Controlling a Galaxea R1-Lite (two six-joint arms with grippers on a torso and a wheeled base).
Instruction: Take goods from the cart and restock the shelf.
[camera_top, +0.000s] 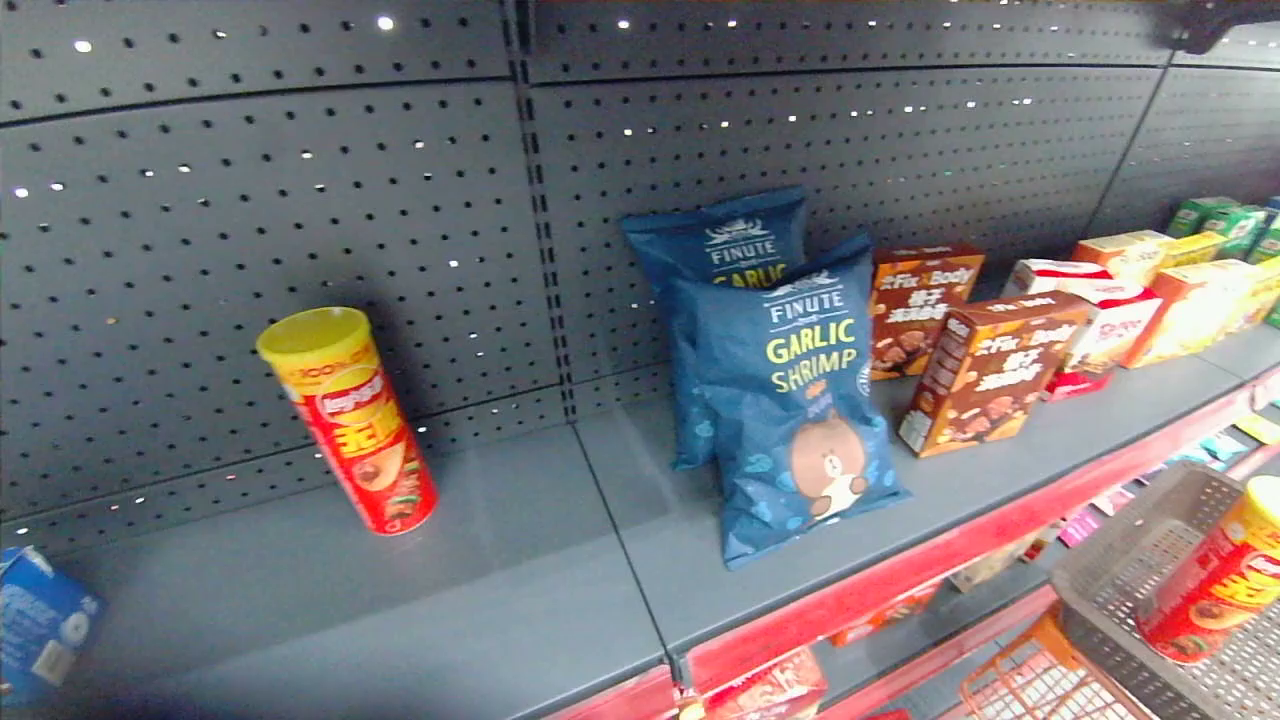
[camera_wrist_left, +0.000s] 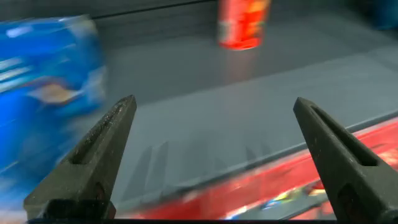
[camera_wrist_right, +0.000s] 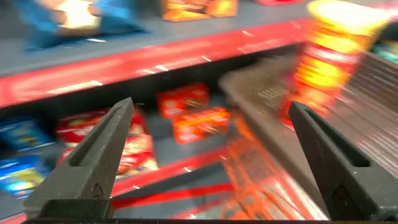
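The front garlic shrimp bag (camera_top: 790, 410) stands upright on the grey shelf (camera_top: 400, 600) and leans on a second garlic shrimp bag (camera_top: 715, 250) just behind it. Well to the left of the front bag, a red chip canister with a yellow lid (camera_top: 347, 420) stands upright near the perforated back panel (camera_top: 300, 200). Farther left of the bag, at the shelf's end, is a blue box (camera_top: 40, 620). Just right of the bag are two brown boxes (camera_top: 990, 375), and beyond them white-and-red boxes (camera_top: 1100, 320), orange boxes (camera_top: 1200, 300) and green boxes (camera_top: 1225, 225). Below and to the right of the bag, past the red shelf rail (camera_top: 900, 570), a second chip canister (camera_top: 1215, 575) stands upright in the cart's grey basket (camera_top: 1120, 570).

The left end effector (camera_wrist_left: 214, 104) is spread wide with nothing in it. It hovers over the shelf board on the far-left side of the bag. The shelf canister (camera_wrist_left: 242, 25) is well ahead of it and apart from its fingers, and the blue box (camera_wrist_left: 46, 81) is close beside one finger.

The right end effector (camera_wrist_right: 211, 106) is also spread wide and carries nothing. It is below and right of the bag, in front of the red rail. The basket canister (camera_wrist_right: 336, 50) lies ahead of it, not between its fingers. Red packs (camera_wrist_right: 193, 112) sit on a lower shelf.
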